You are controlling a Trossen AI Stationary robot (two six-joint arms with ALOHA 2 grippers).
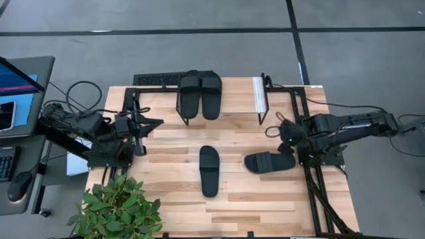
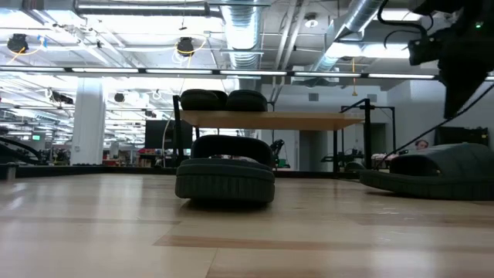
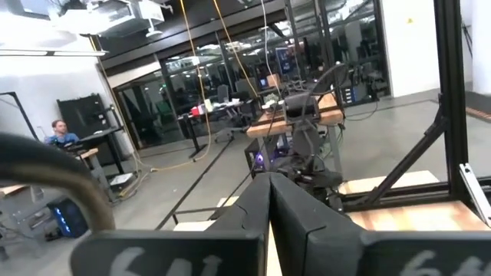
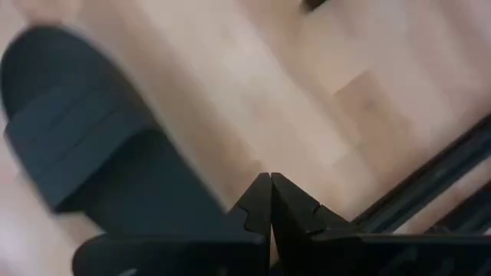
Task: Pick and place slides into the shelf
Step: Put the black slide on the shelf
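The shelf (image 1: 236, 99) stands at the table's far middle, and two black slides (image 1: 199, 93) lie side by side on the left part of its wooden top (image 2: 270, 120). A third slide (image 1: 209, 170) lies sole-down at the table's centre, lengthwise from near to far. A fourth slide (image 1: 269, 161) lies crosswise to its right. My right gripper (image 4: 270, 184) is shut and points down over bare wood just beside this slide (image 4: 92, 138). My left gripper (image 1: 159, 122) is shut and points level toward the table's right, well above the table at its left side.
A potted plant (image 1: 116, 209) stands at the near left corner. A keyboard (image 1: 156, 79) lies behind the shelf. Black frame rails (image 1: 312, 186) run along the table's right side. Bare wood lies across the near half of the table (image 1: 252, 212).
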